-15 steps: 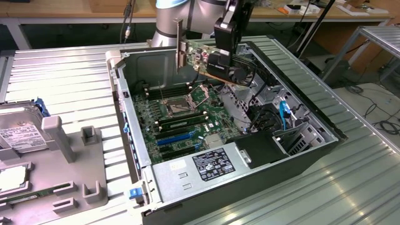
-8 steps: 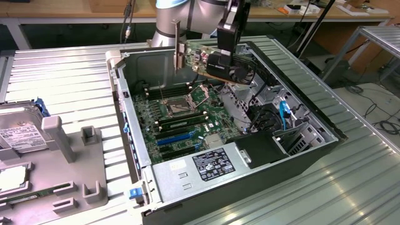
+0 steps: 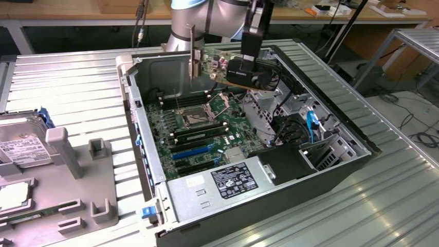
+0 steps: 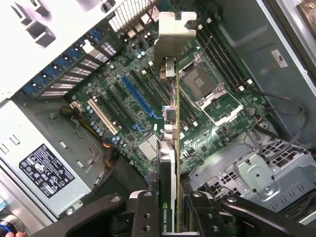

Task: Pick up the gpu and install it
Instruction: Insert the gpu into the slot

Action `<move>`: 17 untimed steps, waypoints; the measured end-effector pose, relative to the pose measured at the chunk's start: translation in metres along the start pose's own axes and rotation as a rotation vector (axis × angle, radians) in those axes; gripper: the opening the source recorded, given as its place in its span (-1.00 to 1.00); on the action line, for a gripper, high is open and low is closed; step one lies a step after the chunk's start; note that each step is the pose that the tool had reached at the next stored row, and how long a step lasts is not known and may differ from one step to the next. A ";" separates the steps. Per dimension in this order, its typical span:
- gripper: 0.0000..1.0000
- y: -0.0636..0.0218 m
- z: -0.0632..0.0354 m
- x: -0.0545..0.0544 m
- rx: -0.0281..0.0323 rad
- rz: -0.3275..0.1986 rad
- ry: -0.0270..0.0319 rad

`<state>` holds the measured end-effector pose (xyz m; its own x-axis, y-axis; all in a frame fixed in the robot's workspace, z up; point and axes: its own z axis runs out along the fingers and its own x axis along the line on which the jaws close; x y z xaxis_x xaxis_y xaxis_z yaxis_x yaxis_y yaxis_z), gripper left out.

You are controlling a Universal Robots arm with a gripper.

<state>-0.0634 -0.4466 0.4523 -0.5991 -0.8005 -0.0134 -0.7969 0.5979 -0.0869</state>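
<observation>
Gpu [image 3: 251, 77] between the opening jaws of the end effector [image 3: 248, 62], hovering over the mobo [image 3: 199, 128] of the open pc case [image 3: 343, 119].

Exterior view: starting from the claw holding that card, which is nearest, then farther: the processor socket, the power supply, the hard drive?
1. Processor socket, inside the case, below the gripper, which is opening around the gpu.
2. Power supply, at the case's near end.
3. Hard drive, outside the case, at the exterior view's left.
</observation>
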 end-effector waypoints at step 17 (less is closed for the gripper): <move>-0.47 0.0013 -0.0001 0.001 -0.0028 -0.209 -0.0183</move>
<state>-0.0651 -0.4466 0.4523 -0.4191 -0.9079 -0.0135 -0.9040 0.4186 -0.0869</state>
